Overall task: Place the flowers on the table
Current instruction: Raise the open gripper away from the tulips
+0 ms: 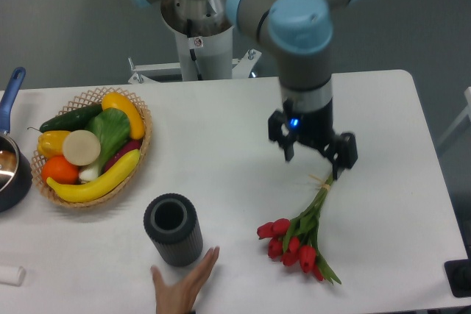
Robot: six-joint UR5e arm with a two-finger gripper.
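Lying flowers (298,240) on table (221,182); fingers (288,151) parted

Even, diffuse overhead light on my workspace, no hard glare; the white table (221,159) reads bright but not blown out. Soft, faint shadows only: one under my gripper (313,154), another beside the dark ribbed vase (174,230). Bkgd wall falls to dull grey-green. Pic is low-res and slightly soft throughout; my upper arm joints (298,16), closest to the lens, look blurriest. No obvious edge distortion. Colors moderately saturated, esp. the red flowers (298,244).
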